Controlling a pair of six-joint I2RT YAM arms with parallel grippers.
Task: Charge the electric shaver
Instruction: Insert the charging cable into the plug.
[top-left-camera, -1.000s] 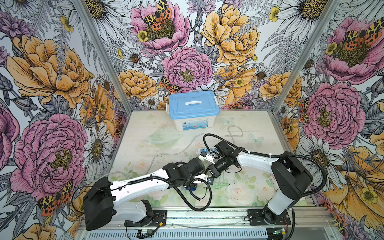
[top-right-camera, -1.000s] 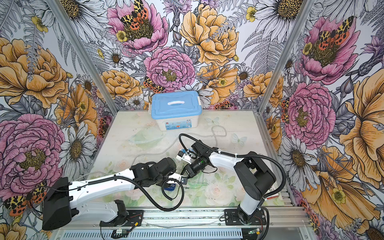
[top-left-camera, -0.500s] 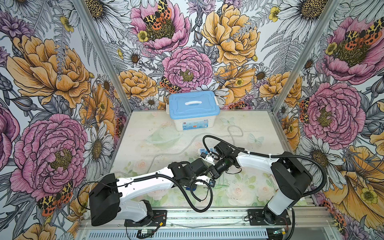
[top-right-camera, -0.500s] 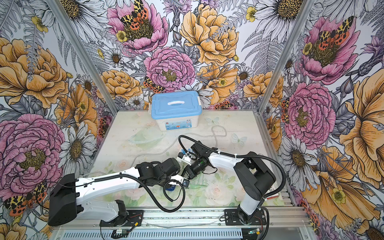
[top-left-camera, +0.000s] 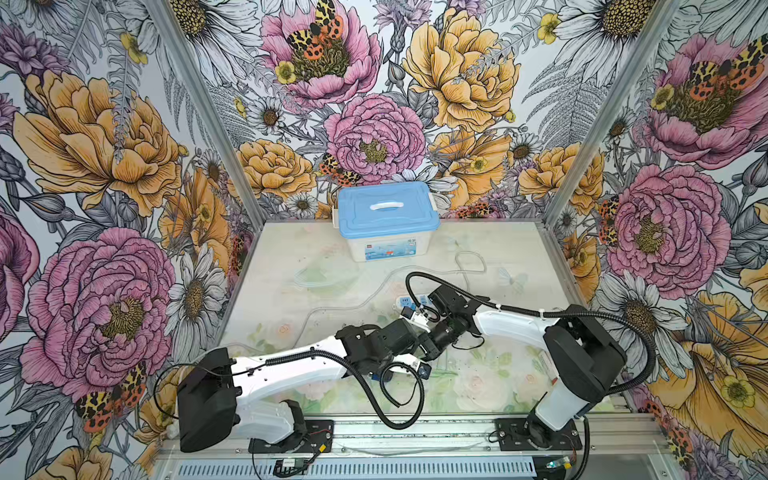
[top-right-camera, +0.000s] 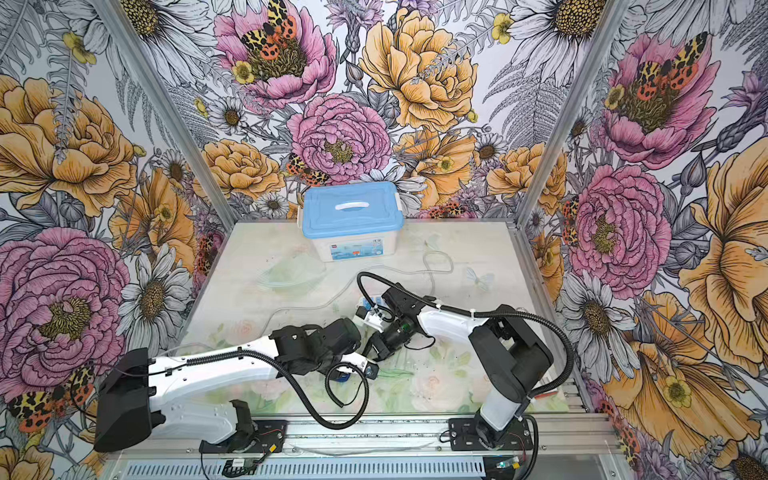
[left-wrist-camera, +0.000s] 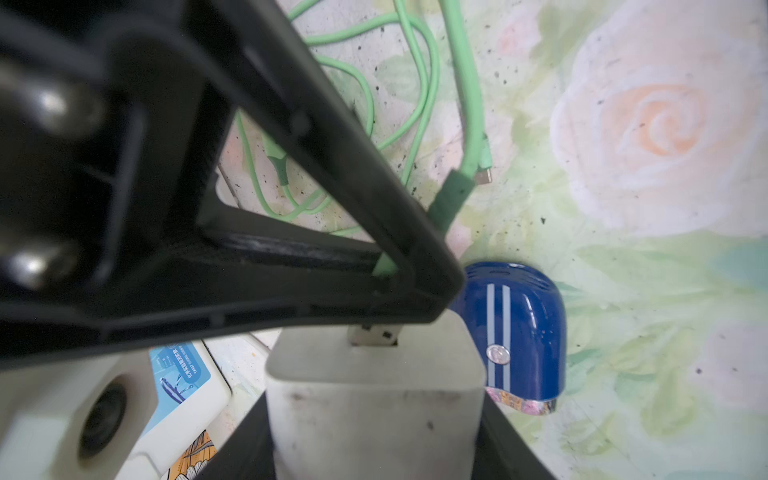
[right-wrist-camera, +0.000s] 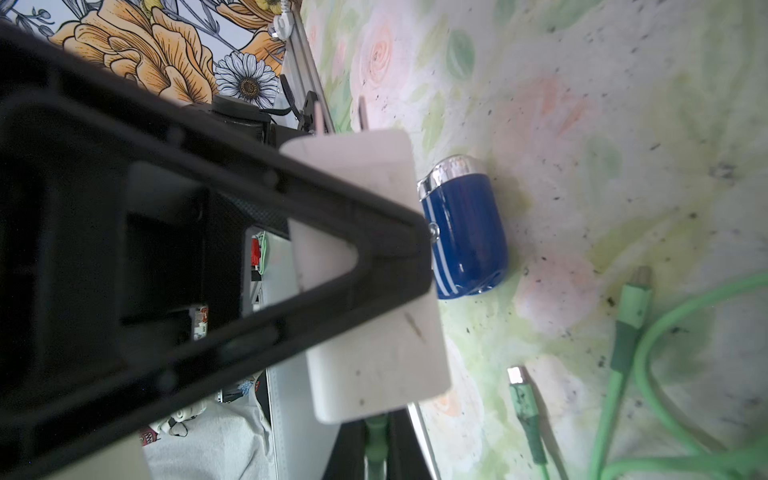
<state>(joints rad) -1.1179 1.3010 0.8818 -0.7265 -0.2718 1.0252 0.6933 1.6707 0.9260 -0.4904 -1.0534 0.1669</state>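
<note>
The left end effector (left-wrist-camera: 374, 409) clamps the white charger block (left-wrist-camera: 374, 374), jaws half apart, bracing it. The right end effector (right-wrist-camera: 376, 434), nearly shut, pinches the USB plug (left-wrist-camera: 374, 336) of the green cable (left-wrist-camera: 469, 104) into it, perhaps only part-seated. The electric shaver (left-wrist-camera: 521, 328) lies on the table (left-wrist-camera: 623, 249) just beside them, near-centre, ready for the cable's free end.

Blue-lidded box (top-left-camera: 388, 212) (lid on) at the back, white power strip (top-left-camera: 409, 300), white charger block (left-wrist-camera: 374, 395), looped green cable (left-wrist-camera: 468, 91).
</note>
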